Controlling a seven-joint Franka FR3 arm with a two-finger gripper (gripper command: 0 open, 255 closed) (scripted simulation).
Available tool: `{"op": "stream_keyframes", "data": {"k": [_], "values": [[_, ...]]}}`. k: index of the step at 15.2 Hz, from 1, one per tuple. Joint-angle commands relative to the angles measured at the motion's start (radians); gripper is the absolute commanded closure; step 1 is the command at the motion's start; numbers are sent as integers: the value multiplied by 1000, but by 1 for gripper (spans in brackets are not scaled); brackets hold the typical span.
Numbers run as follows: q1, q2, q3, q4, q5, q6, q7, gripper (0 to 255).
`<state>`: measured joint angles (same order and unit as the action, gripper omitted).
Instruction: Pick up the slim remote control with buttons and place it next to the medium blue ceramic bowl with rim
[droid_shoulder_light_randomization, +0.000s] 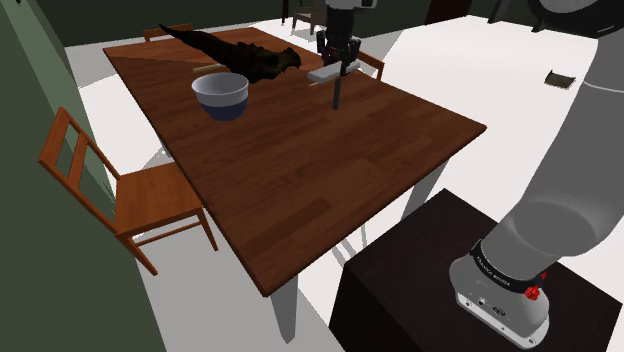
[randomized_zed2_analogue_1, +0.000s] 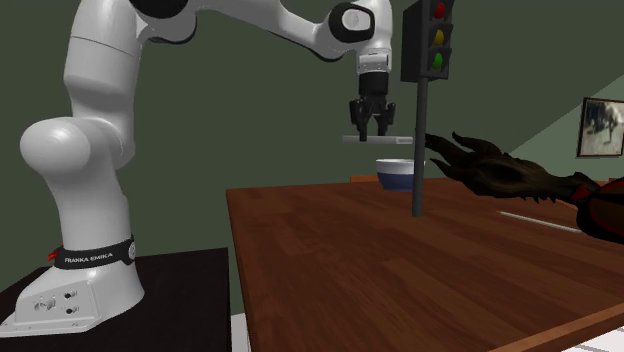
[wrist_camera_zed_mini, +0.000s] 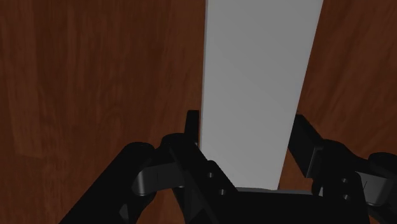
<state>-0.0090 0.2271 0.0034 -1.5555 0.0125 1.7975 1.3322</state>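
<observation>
Dark box stand (droid_shoulder_light_randomization: 400, 290) sits closest in the shoulder view, carrying the white arm's base (droid_shoulder_light_randomization: 510, 280). Beyond it stretches the reddish-brown wooden desk (droid_shoulder_light_randomization: 320, 160). Near its far edge the black two-finger pincer (droid_shoulder_light_randomization: 338, 62) points down and is clamped on the slim light-grey remote control (droid_shoulder_light_randomization: 322, 74). The blue round bowl with a pale inside (droid_shoulder_light_randomization: 225, 105) stands on the desk to this view's left of the remote, apart from it. A dark spiky dragon figure (droid_shoulder_light_randomization: 240, 55) lies behind the bowl, and a thin dark pole (droid_shoulder_light_randomization: 336, 92) rises just beside the remote. An orange-brown wooden chair (droid_shoulder_light_randomization: 120, 190) stands at the desk's left side.

In the second exterior view the arm (randomized_zed2_analogue_1: 90, 150) rises from the stand (randomized_zed2_analogue_1: 180, 275). The pincer (randomized_zed2_analogue_1: 370, 128) hangs well above the desk (randomized_zed2_analogue_1: 350, 260), holding the remote (randomized_zed2_analogue_1: 378, 139) level and clear of the surface. The bowl (randomized_zed2_analogue_1: 398, 172) appears under it. A toy traffic light on a pole (randomized_zed2_analogue_1: 425, 40) and the dragon figure (randomized_zed2_analogue_1: 500, 170) stand to the right.

In the wrist view the pincer (wrist_camera_zed_mini: 248, 127) has its fingers (wrist_camera_zed_mini: 193, 146) pressed against both long edges of the remote (wrist_camera_zed_mini: 261, 76), a plain grey slab with no buttons drawn on the face shown, above the desk (wrist_camera_zed_mini: 95, 76).
</observation>
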Motion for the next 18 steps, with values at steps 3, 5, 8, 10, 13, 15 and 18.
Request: {"op": "stream_keyframes", "data": {"k": [3, 5, 8, 10, 13, 15, 18], "values": [[52, 63, 29, 92, -10, -28, 83, 255], [79, 104, 42, 153, -16, -46, 123, 255], [120, 178, 59, 261, -27, -81, 180, 255], [150, 235, 68, 349, -35, -112, 216, 255], [197, 342, 78, 517, -48, -173, 268, 255], [232, 437, 82, 674, -57, -235, 299, 255], [251, 486, 83, 730, -61, -241, 315, 255]]}}
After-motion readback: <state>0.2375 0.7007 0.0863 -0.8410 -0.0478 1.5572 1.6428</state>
